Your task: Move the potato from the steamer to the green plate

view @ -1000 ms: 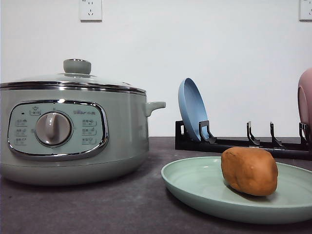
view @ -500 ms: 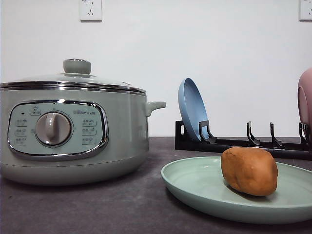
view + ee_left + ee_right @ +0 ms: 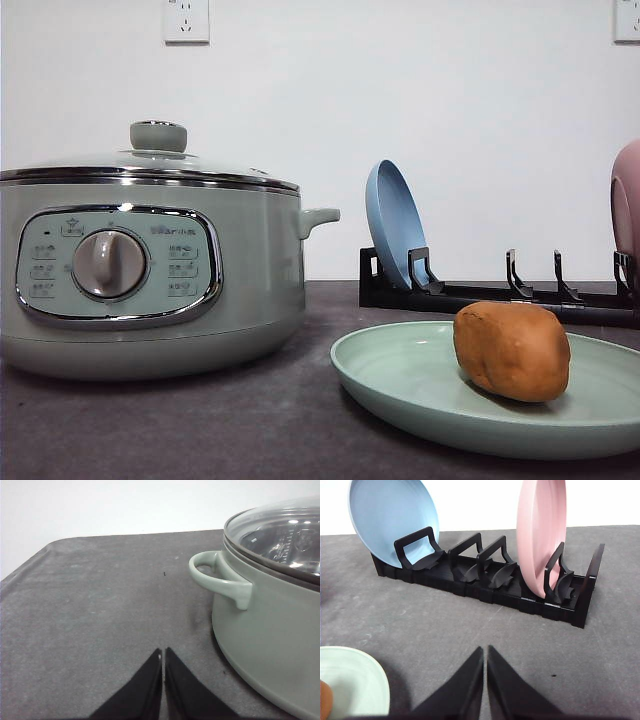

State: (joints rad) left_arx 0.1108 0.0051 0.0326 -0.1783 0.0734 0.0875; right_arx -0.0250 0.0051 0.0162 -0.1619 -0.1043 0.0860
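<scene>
Nothing has moved since the earlier frames: potato, plate and pot sit exactly where they were a second ago. Nearest the front edge of the worktop [image 3: 200,420], toward its right side, lies the green plate [image 3: 420,385], flat on the dark grey surface, and the potato [image 3: 512,351] rests on it, right of the plate's middle, its orange-brown skin matte and whole. To the left and a little farther back stands the steamer [image 3: 150,270], well apart from the plate, its glass lid seated with the green knob [image 3: 158,135] on top (the dial and chrome-trimmed panel face forward, one side handle points toward the rack). Behind the plate, along the back edge of the worktop, runs a black dish rack [image 3: 480,295]; a blue plate [image 3: 395,225] stands upright in its left end and a pink plate [image 3: 627,205] stands at its right end, cut by the frame. In the left wrist view the left gripper [image 3: 163,655] hangs above bare worktop beside the steamer's side handle [image 3: 220,580], its fingers pressed together with nothing between them. In the right wrist view the right gripper [image 3: 485,652] is likewise closed and empty, near the green plate's rim and short of the rack.
</scene>
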